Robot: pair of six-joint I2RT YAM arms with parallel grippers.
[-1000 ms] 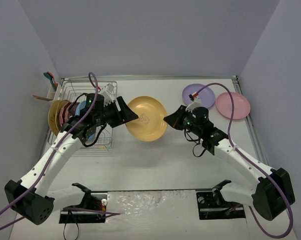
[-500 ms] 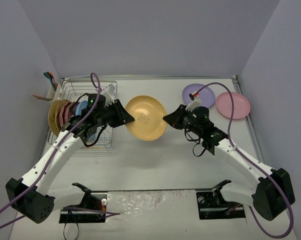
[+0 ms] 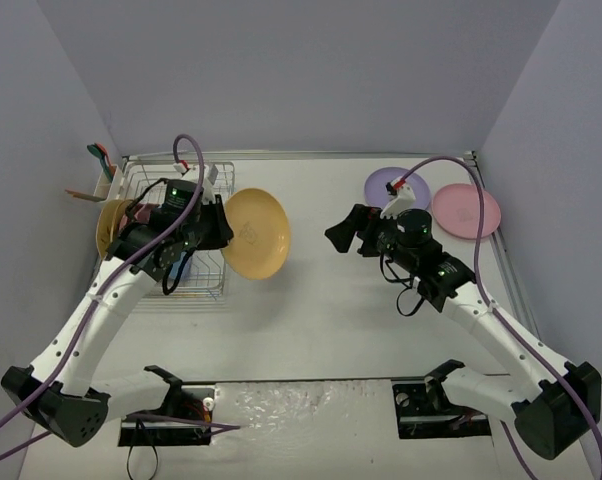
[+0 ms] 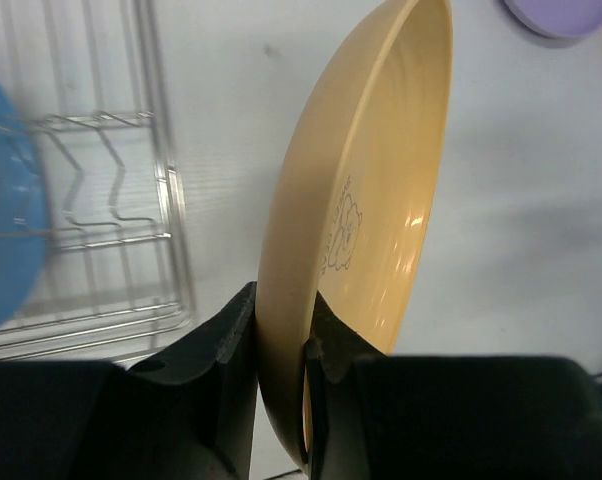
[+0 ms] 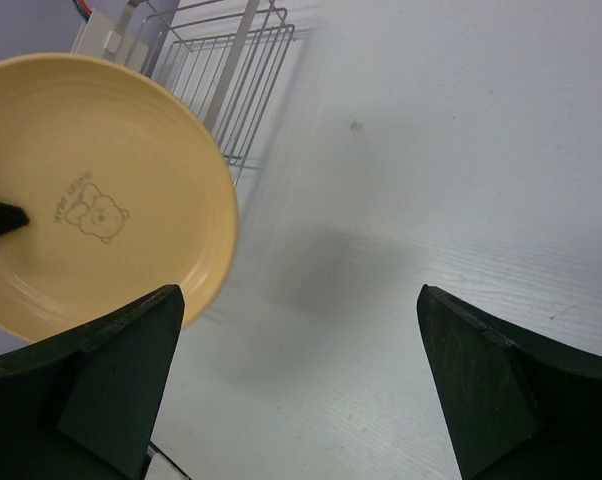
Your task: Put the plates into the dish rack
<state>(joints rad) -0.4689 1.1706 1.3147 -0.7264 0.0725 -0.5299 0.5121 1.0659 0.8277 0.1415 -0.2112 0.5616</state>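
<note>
Currently: yellow plate (image 3: 256, 233) up on edge in my left gripper (image 3: 223, 226), just right of the dish rack (image 3: 206, 285).
It is a round, shallow, glossy dish with a small bear print. The 2 black fingers (image 4: 231, 330) pinch its rim, and the disc stands near upright above the white table (image 3: 331, 320), hollow face toward the right arm. My left arm reaches from its base over the silver wire rack, wrist bent rightward. My right arm stretches diagonally toward centre, the right gripper (image 3: 343, 232) aimed at the plate but well apart, fingers spread wide, holding nothing. A tan plate (image 3: 108, 228) and a blue plate (image 4: 6, 200) stand in the rack. A lilac plate (image 3: 391, 188) and a pink plate (image 3: 466, 210) lie flat far right.
</note>
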